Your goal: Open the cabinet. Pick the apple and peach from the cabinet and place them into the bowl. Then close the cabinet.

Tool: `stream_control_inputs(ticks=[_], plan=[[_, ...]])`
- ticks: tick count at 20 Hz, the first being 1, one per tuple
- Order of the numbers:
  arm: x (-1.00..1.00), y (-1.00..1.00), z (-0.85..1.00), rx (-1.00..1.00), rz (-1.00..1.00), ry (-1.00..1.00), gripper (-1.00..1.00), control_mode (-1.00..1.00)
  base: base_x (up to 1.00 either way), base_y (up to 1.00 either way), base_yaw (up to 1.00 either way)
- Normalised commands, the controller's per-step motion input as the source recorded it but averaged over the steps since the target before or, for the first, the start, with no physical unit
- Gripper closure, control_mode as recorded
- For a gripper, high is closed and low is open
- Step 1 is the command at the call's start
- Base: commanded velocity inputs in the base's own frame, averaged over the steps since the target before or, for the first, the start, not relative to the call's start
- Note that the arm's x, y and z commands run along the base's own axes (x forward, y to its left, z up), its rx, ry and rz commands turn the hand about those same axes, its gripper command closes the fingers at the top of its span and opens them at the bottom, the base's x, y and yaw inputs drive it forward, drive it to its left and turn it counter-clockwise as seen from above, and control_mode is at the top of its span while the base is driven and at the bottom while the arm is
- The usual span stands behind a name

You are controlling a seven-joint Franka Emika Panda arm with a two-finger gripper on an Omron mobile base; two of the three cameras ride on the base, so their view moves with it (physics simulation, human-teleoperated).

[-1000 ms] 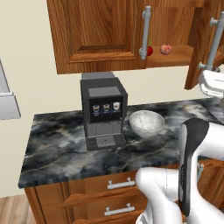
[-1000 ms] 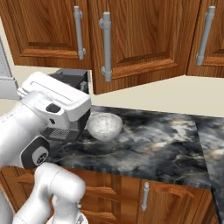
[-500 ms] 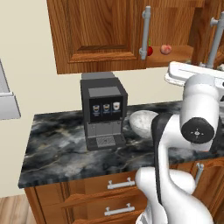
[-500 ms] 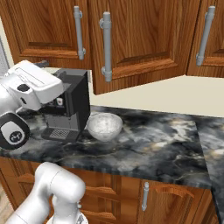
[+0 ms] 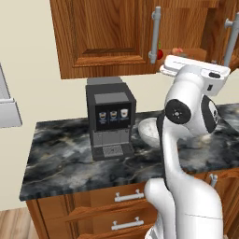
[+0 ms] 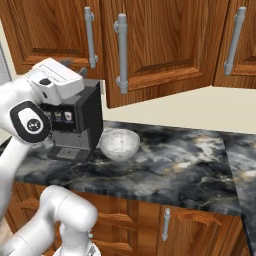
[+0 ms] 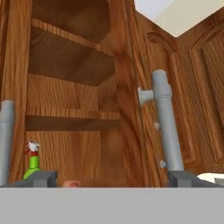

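Ahead of end effector (image 7: 112, 177) (fingers wide) — open cabinet (image 7: 74, 87), shelves facing.

the cabinet (image 7: 78, 74) stands open ahead of the wide-spread claw (image 7: 109, 177), its upper shelves bare and free to enter. the open door's handle (image 7: 164, 127) rises on one side of the gap and another grey handle (image 7: 6, 140) on the other. a green bottle (image 7: 31, 164) stands low inside.

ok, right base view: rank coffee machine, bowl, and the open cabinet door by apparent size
1. Cabinet door, largest by far.
2. Coffee machine, partly behind the arm.
3. Bowl, smallest.
Machine and bowl stand side by side on the counter, so that order looks real.
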Motion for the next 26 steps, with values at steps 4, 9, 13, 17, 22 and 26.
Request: stream_control_inputs(ticks=[4,9,13,17,22,26], plan=[[0.69,-0.02,0.0,0.0,-0.29,0.0,-1.0,-1.0,0.0,0.0,0.0],[0.46,-0.25,0.0,0.01,-0.32,0.01,-1.0,-1.0,0.0,0.0,0.0],[0.1,-0.67,0.0,0.12,-0.3,0.09,-1.0,-1.0,0.0,0.0,0.0],[0.0,-0.88,0.0,0.17,-0.15,0.03,-1.0,-1.0,0.0,0.0,0.0],[-0.15,-0.96,0.0,0.19,-0.1,0.0,-1.0,-1.0,0.0,0.0,0.0],[-0.26,-1.0,0.0,0.21,-0.11,0.0,-1.0,-1.0,0.0,0.0,0.0]])
